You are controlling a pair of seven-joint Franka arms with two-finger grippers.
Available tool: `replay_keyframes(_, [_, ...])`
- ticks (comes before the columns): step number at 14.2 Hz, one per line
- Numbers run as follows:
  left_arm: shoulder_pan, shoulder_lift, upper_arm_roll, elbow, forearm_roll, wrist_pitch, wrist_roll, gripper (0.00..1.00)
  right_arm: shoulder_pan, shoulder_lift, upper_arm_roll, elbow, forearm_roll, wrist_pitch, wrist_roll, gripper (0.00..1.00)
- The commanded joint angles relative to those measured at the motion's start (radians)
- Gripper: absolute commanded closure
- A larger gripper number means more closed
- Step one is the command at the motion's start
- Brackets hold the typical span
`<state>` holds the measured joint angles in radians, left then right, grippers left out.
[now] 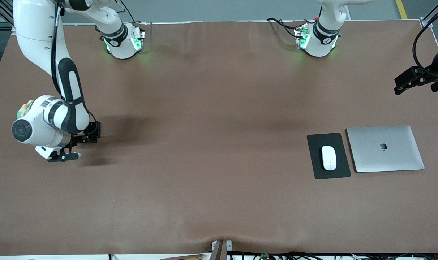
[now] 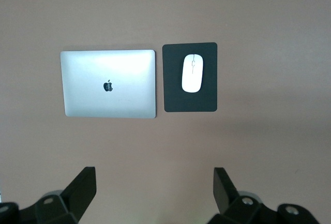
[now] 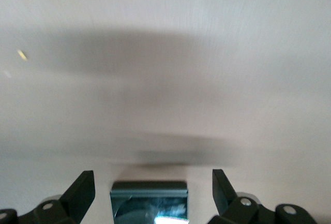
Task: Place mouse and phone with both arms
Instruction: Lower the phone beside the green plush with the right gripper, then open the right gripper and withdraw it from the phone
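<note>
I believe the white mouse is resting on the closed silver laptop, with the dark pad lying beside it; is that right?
Not quite: the white mouse rests on the dark pad, which lies beside the closed silver laptop, as the front view and left wrist view both show.

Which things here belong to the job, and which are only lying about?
Job: small white oval mouse, on the dark grey rectangular pad; small black phone, between the open right gripper's fingers, right arm's end; open left gripper, over the left arm's end.
Lying about: that pad; closed silver laptop beside it.
</note>
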<state>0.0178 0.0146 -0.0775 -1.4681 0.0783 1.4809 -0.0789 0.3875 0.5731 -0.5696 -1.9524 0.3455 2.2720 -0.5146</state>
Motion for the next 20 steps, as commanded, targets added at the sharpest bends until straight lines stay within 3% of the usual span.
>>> replay_keyframes(1, [-0.001, -0.030, 0.007, -0.023, -0.022, -0.002, 0.021, 0.00, -0.019, -0.009, 0.007, 0.094, 0.006, -0.056, -0.031, 0.00])
replay_keyframes(5, [0.001, -0.030, 0.008, -0.024, -0.054, -0.005, 0.021, 0.00, -0.091, 0.025, 0.008, 0.361, 0.003, -0.380, -0.024, 0.00])
replay_keyframes(9, [0.001, -0.032, 0.010, -0.023, -0.054, -0.017, 0.021, 0.00, -0.134, 0.019, 0.007, 0.496, 0.003, -0.469, -0.025, 0.00])
replay_keyframes(13, [0.001, -0.039, 0.010, -0.023, -0.054, -0.027, 0.022, 0.00, -0.202, 0.019, 0.005, 0.688, 0.001, -0.642, -0.025, 0.00])
replay_keyframes(20, [-0.004, -0.032, 0.001, -0.023, -0.054, -0.024, 0.022, 0.00, -0.239, -0.027, -0.016, 0.816, -0.045, -0.761, -0.025, 0.00])
